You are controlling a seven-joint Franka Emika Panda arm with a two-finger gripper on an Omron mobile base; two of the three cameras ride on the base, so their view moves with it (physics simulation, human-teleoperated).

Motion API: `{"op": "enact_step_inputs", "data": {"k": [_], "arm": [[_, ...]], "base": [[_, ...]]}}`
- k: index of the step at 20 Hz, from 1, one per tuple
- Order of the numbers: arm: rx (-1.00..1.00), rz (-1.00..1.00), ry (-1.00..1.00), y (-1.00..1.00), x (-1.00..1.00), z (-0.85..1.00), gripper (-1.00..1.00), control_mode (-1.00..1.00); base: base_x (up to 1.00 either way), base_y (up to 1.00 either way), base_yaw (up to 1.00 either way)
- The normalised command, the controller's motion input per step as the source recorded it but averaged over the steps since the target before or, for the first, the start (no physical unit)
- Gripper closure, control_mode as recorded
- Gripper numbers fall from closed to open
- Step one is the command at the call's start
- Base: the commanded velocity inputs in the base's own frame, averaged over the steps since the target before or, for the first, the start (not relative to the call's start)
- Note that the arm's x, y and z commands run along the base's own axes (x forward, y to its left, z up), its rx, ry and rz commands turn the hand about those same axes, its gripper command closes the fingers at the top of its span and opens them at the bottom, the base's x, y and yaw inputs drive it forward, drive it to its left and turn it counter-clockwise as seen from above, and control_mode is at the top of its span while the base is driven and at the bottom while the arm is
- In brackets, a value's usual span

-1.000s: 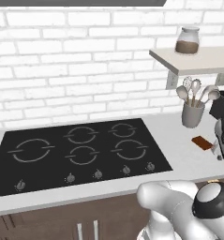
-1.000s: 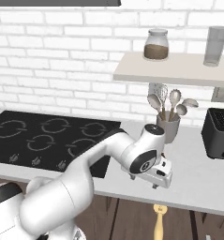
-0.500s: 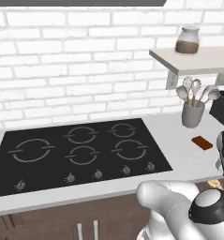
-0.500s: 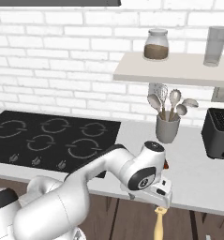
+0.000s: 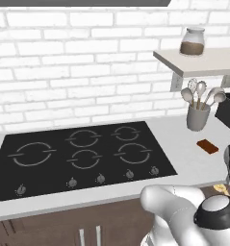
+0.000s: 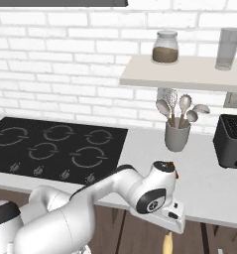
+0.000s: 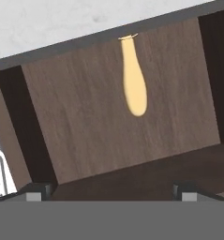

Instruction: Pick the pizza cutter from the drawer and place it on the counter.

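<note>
**Inspector:** Where is the task's thing?

**Onlooker:** The small pizza cutter with the tapered yellow-orange handle [image 7: 134, 79] lies flat on the floor of the open dark-brown wooden drawer [image 7: 85, 122], in the upper middle of the hand view. Its pale head is tucked under the front edge of the long light-grey matte counter [image 7: 62, 18], so only the handle is plain. In the right base view the handle's end [image 6: 167, 243] shows at the bottom edge, just below the arm's wrist.

**Inspector:** And the pincer?

**Onlooker:** The two-finger dark gripper [image 7: 112, 190] hangs above the drawer, jaws spread wide, one tip at each lower corner, holding nothing. The handle sits between the tips' line but higher in the frame.

**Inspector:** Your judgement on the step in hand?

**Onlooker:** It is the reach into the drawer. To do it well, I judge the hand should move toward the top of its view until the fat part of the handle is centred between the tips, then go straight down and close across the handle's width. The counter lip overhangs the head, so a grasp too near that end risks a knock.

**Inspector:** Hazards on the worktop?

**Onlooker:** The glossy black five-ring cooktop [image 6: 55, 149] and the grey utensil cup with spoons and whisk [image 6: 177, 134]; bare counter lies between them.
</note>
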Motion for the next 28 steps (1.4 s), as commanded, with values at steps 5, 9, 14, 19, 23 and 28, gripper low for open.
{"op": "enact_step_inputs", "data": {"k": [5,9,14,19,23,28], "arm": [[0.00,0.03,0.00,-0.35,0.34,-0.08,-1.00,-1.00],[0.00,0.10,0.00,-0.42,0.09,-0.36,-1.00,-1.00],[0.00,0.09,0.00,-0.36,0.00,-0.42,-1.00,-1.00],[0.00,0.02,0.00,-0.10,0.00,-0.20,-1.00,-1.00],[0.00,0.01,0.00,-0.10,0.00,-0.24,-1.00,-1.00],[0.00,0.08,0.00,-0.12,0.00,-0.26,-1.00,-1.00]], "base": [[0.00,0.00,0.00],[0.00,0.00,0.00],[0.00,0.00,0.00],[0.00,0.00,0.00],[0.00,0.00,0.00],[0.00,0.00,0.00]]}}
